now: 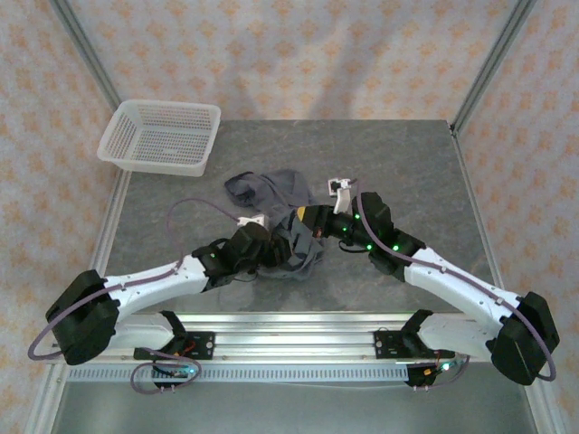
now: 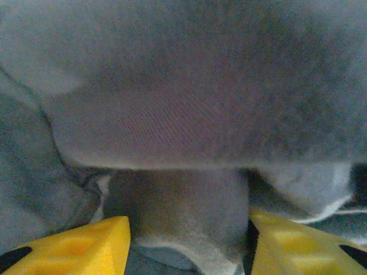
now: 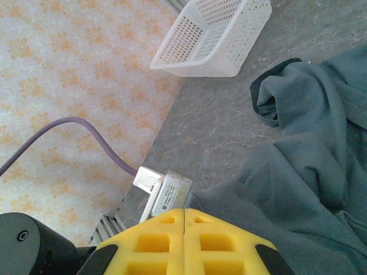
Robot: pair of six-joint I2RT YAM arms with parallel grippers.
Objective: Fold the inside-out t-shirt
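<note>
Left gripper (image 2: pixel 189 232) stands half open around a fold of the t-shirt (image 2: pixel 189 114). Right gripper (image 3: pixel 183 216) is pressed closed at the cloth's edge. The t-shirt lies crumpled in the middle of the table (image 1: pixel 416 172), under both grippers.

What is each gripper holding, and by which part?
Left fingers straddle a fold of the t-shirt; a grip cannot be told. Right fingers are shut at the t-shirt's edge; a pinch cannot be confirmed.
</note>
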